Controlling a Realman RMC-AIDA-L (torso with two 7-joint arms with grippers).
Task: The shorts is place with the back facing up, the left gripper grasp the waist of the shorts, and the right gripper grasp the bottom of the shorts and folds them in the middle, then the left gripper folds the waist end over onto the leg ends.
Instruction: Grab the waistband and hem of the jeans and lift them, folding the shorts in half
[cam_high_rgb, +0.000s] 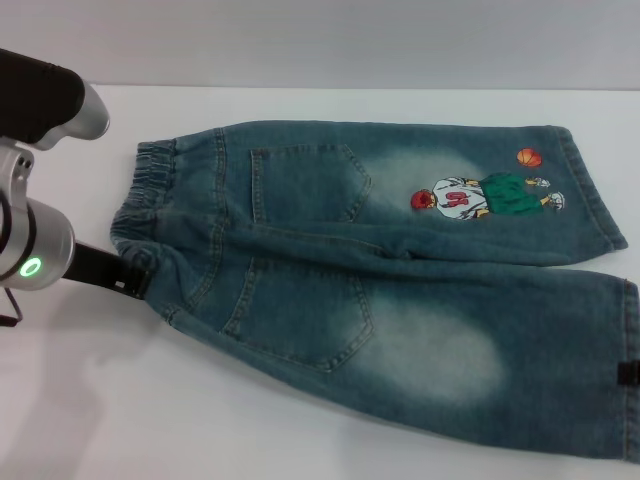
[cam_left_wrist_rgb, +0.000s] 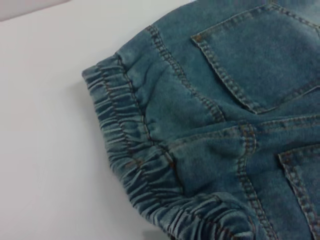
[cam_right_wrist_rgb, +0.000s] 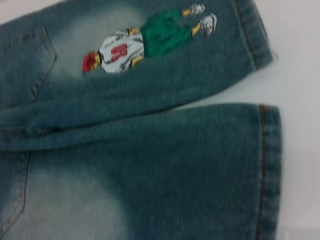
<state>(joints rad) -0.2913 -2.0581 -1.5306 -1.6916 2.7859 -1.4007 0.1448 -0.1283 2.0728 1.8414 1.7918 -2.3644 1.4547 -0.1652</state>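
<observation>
Left gripper sits at the near-left corner of the shorts, its dark tip right against the elastic waistband, but whether it's actually clamped on the fabric or just touching I honestly can't tell, since the left wrist view shows only the gathered waistband and no fingers. Moving right, the shorts lie flat and fully spread on the white table, back side up, both back pockets showing, waist on the left and legs running out to the right. Nothing is folded yet as far as I can see; the two legs lie side by side, the far one with the basketball player patch near its hem. Over on the right edge there's a small dark bit at the near leg's hem that might be the right gripper, though that's a guess, and I can't tell its state. So I'd say we're at the grasping stage: both folds, the lengthwise one and the waist-over-legs one, are left to do.
</observation>
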